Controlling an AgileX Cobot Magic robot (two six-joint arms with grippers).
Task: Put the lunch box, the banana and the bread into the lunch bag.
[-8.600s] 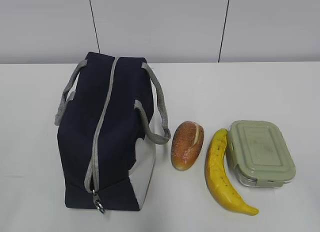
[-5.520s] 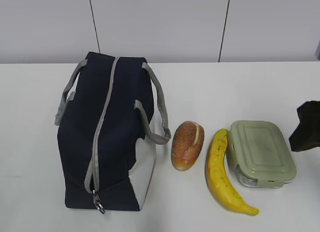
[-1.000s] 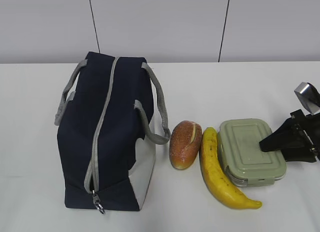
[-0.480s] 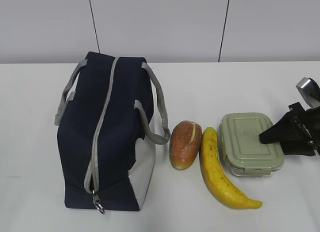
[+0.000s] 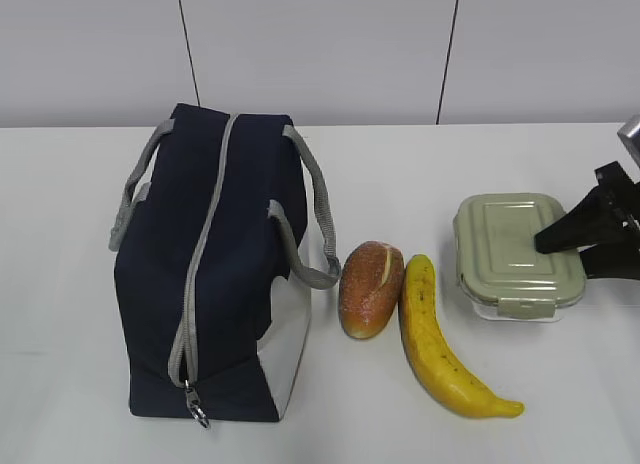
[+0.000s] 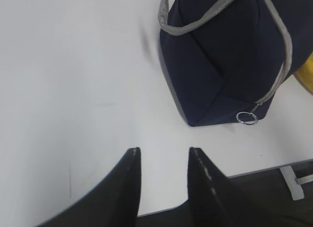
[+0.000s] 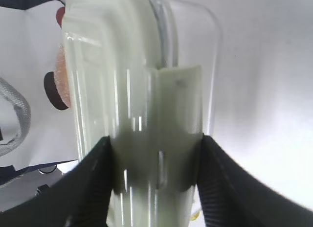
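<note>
The lunch box (image 5: 515, 252), clear with a sage-green lid, hangs just above the table at the right, and my right gripper (image 5: 548, 244) is shut on its right end. In the right wrist view both fingers press the lunch box (image 7: 137, 90) at the gripper (image 7: 155, 141). The banana (image 5: 435, 344) and the bread (image 5: 372, 289) lie side by side on the table. Left of them stands the navy lunch bag (image 5: 215, 264) with its zipper closed. My left gripper (image 6: 164, 151) is open and empty over bare table, short of the lunch bag (image 6: 220, 65) and its ring pull (image 6: 248, 118).
One of the bag's grey strap handles (image 5: 318, 214) droops toward the bread. The white table (image 5: 400, 174) runs back to a pale wall. The table's front edge (image 6: 274, 169) shows just past the ring pull in the left wrist view.
The right gripper has raised the lunch box and carried it right and back, away from the banana. The banana, bread and bag stay put.
</note>
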